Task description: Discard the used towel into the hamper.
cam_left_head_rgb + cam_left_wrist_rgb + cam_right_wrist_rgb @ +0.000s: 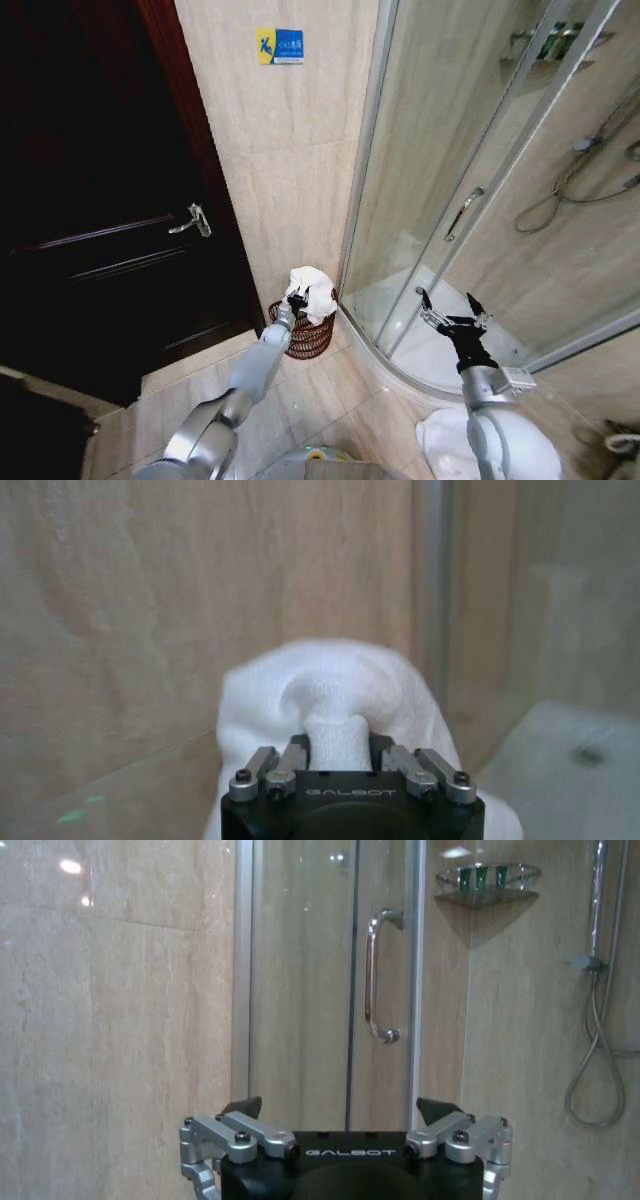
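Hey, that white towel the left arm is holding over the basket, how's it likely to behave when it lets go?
Probably floppy: the towel bunches and droops around the left gripper. It looks light, so it may snag on the hamper rim rather than drop cleanly.

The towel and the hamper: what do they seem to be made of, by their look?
The towel, pinched in the left gripper over the hamper, looks like soft white terry cloth: matte, fuzzy, bunched in rounded folds. The hamper looks like woven rattan or wicker, dark reddish-brown: open rings and slim ribs with gaps between. The right gripper hangs open before the shower glass.
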You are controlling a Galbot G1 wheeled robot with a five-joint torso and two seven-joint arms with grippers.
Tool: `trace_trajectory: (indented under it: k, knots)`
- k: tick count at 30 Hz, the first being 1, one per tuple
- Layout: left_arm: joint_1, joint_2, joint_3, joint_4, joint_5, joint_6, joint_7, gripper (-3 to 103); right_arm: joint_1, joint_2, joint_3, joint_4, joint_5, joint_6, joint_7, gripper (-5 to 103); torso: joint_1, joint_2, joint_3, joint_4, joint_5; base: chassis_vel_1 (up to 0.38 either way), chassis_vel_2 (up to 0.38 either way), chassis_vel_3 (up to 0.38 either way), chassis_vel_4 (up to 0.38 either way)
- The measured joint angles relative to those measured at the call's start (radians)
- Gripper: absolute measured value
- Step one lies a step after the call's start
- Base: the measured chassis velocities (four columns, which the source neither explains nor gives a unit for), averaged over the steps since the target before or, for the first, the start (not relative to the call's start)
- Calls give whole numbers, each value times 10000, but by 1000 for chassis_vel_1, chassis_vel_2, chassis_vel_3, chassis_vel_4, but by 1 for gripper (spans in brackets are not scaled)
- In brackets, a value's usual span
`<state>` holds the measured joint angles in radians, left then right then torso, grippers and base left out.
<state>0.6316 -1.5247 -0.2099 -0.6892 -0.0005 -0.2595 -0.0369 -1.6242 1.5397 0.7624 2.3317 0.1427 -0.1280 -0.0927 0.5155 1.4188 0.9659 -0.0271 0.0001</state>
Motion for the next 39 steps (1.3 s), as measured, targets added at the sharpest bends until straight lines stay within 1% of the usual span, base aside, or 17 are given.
trace_trajectory:
  k: [1,5,9,10,12,15,17,18,23,24,26,28,29,31,32,36,39]
  knots:
    - [22,-22,-68,-64,539,63,-293,42,-11,-12,6,10,30,12,0,100,-1,0,-1,1,1,0,0,0,0]
    - [209,9,-152,-484,1421,34,-467,53,-67,-34,19,12,74,68,2,100,-1,0,-1,0,0,0,0,0,0]
    - [606,298,51,-1307,1440,293,-61,64,-98,-36,0,59,84,80,4,100,-1,1,-1,-1,0,0,0,0,0]
    - [902,512,236,-1855,994,584,186,74,-93,-43,-6,109,89,80,5,100,-1,0,-1,0,-2,0,0,0,0]
    - [1057,624,323,-2193,579,731,251,74,-77,-55,-1,144,101,73,10,100,-1,0,0,3,-2,0,0,0,0]
    - [1948,1087,200,-4200,-1070,1248,301,90,-45,-108,41,253,237,22,27,100,-1,1,-1,-4,-6,0,0,0,0]
    - [2115,1181,123,-4572,-1254,1331,305,96,-46,-117,44,268,266,16,28,100,-1,0,0,-2,-6,0,0,0,0]
    - [2778,1515,-252,-5894,-1697,1503,338,98,-52,-141,44,292,326,3,21,100,-1,1,-2,0,-1,0,0,0,0]
    - [4747,2379,-1586,-8830,-2261,1701,433,100,-60,-163,-5,345,375,-22,-52,100,-2,2,-3,2,0,0,0,0,0]
    - [4747,2379,-1586,-8830,-2261,1701,433,100,-60,-163,-5,345,375,-22,-52,100,-2,2,-3,2,0,0,0,0,0]
    - [5925,2835,-2235,-10263,-3275,1997,302,100,-142,-180,-14,405,391,-71,-134,100,-2,1,-2,3,-5,0,0,0,0]
    - [6106,2899,-2387,-10527,-3492,2056,261,100,-173,-189,-15,419,391,-74,-167,100,-3,1,-2,4,-3,0,0,0,0]
    - [6712,3048,-2982,-11368,-4090,2202,124,100,-273,-204,-16,458,387,-88,-244,100,-3,1,-3,0,-3,0,0,0,0]
    - [7255,3113,-3660,-12146,-4493,2239,23,100,-424,-204,-7,552,381,-161,-283,100,-3,2,-2,0,-2,0,0,0,0]
    - [7255,3113,-3660,-12146,-4493,2239,23,100,-424,-204,-7,552,381,-161,-283,100,-3,2,-2,0,-2,0,0,0,0]
    - [7961,3115,-5321,-12867,-4673,2015,251,100,-771,-225,148,783,522,-232,-354,100,-3,2,-2,0,-3,0,0,0,0]
    - [8185,3118,-5803,-12995,-4719,1934,409,100,-863,-270,242,867,630,-310,-409,100,-3,2,-2,-1,-3,0,0,0,0]
